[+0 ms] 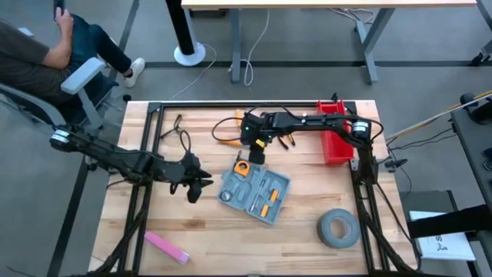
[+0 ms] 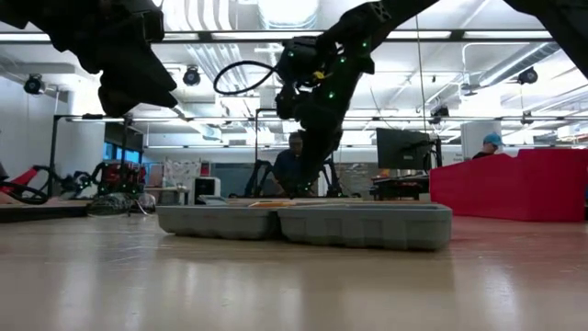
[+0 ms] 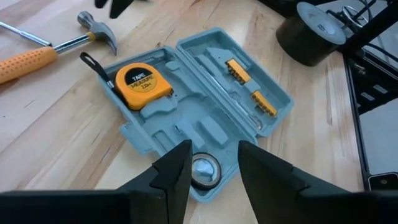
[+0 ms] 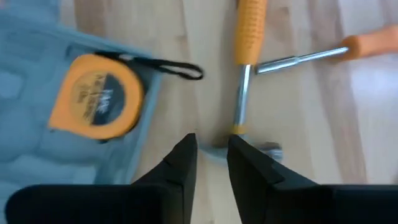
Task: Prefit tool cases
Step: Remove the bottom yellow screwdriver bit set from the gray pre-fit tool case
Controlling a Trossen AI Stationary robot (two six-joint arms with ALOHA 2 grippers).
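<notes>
High view: one open tool case (image 1: 256,192), one hammer (image 1: 244,132), one tape roll (image 1: 338,229).

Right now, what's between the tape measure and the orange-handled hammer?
Bare wood, crossed only by the tape measure's black strap; the right wrist view shows it beside the hammer.

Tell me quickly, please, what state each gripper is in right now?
Left gripper: open, empty, over the table left of the open tool case.
Right gripper: narrowly parted, empty, over the hammer head.

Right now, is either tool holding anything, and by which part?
Nothing is held. The right tool hangs over the hammer, jaws apart and empty; the left tool hovers open over the table left of the tool case.
</notes>
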